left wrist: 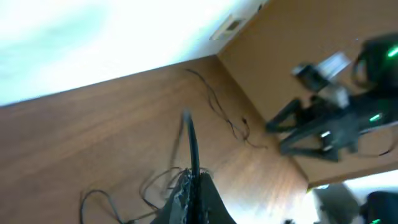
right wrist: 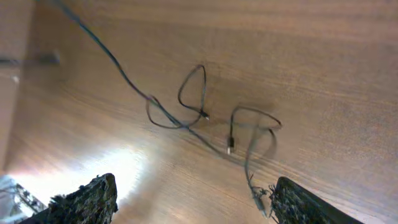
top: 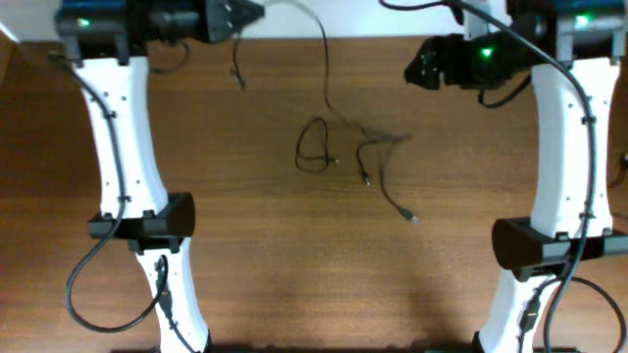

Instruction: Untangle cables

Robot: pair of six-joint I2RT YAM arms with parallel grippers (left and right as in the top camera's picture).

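Left gripper [top: 257, 12], at 11 o'clock, appears pinched shut on 1 strand of the thin black cables [right wrist: 184, 126], apparently to draw it clear of the loose tangle mid-table. Right gripper [right wrist: 196, 198] hovers at 1 o'clock, fingers spread wide, empty.

Overhead: straight down on whole bench [top: 294, 284]. Left wrist: tilted, blurred, probably facing right arm [left wrist: 329, 127]. Right wrist: angled down, nearer. Overlap on cables [right wrist: 231, 146].

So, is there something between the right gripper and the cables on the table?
Nothing visible. The right gripper is open and faces the cables; only bare table lies between them.
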